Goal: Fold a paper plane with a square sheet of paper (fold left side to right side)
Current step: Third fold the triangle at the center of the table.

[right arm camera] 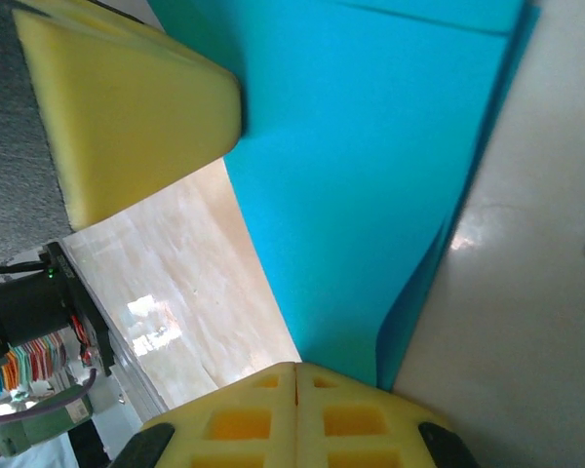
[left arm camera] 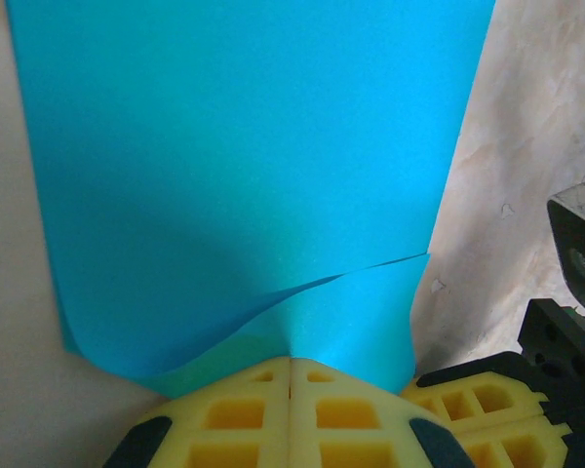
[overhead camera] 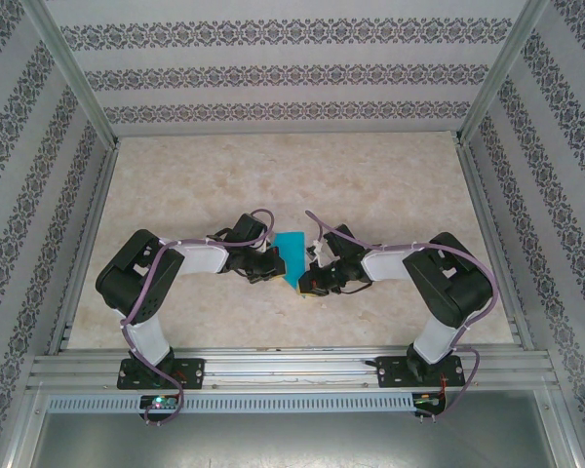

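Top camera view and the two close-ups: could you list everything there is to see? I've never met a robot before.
sheet of paper: one, teal-blue, folded over, mid-table between the two arms' tips
table: one, beige marbled, under everything
walls: three, white with dark patterned bands, around the table
metal rails: silver, along the near edge and up the corners
cables: purple, running along both arms
left arm: one, black and white, jaws shut at the paper's edge
right arm: one, black and white, jaws shut at the paper's opposite edge
yellow pads: moulded plastic, forming the jaw tips

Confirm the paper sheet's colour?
The paper sheet is plain teal-blue; clearest in the left wrist view.
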